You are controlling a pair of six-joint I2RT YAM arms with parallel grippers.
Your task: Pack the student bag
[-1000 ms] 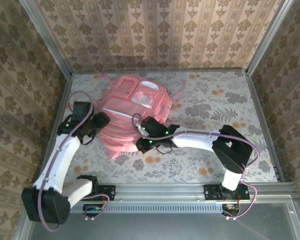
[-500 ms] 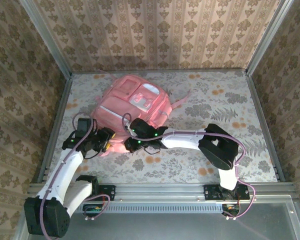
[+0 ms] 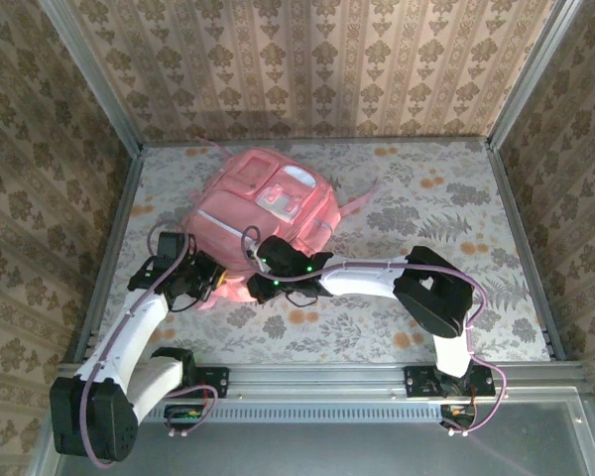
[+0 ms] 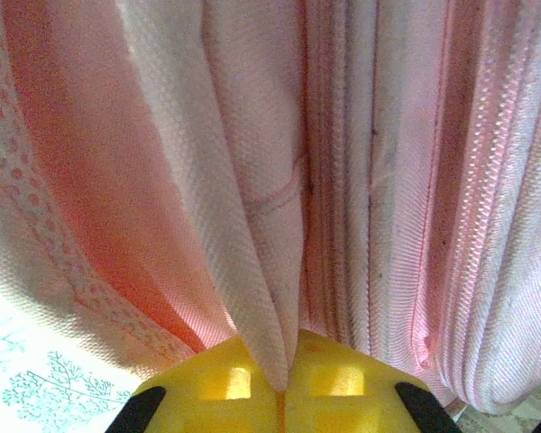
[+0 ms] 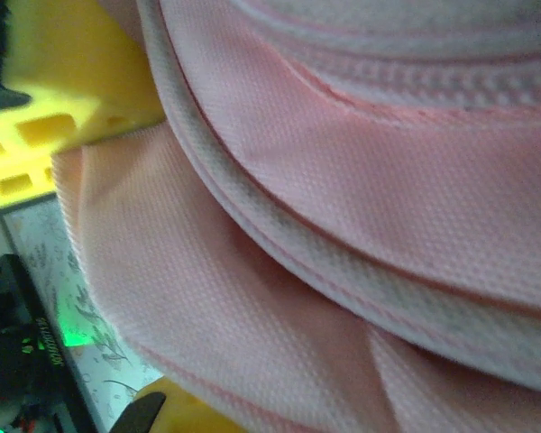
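bag point(image 3: 263, 210) is lying toward the far-left corner of the table point(image 3: 426, 198). left gripper point(image 4: 282, 386) is pinching a fabric fold, right gripper point(image 3: 248, 280) is clamping the near hem. risk: thin cloth slipping out if the arms pull apart unevenly.

Floral-patterned table point(image 3: 446, 188), pink student bag point(image 3: 268, 203) on its far-left part.

The top view looks down from above and behind the arm bases, taking in the whole bench point(image 3: 426, 198). Both wrist views sit very close against the near edge of the student bag point(image 3: 268, 203), the part all three views share.
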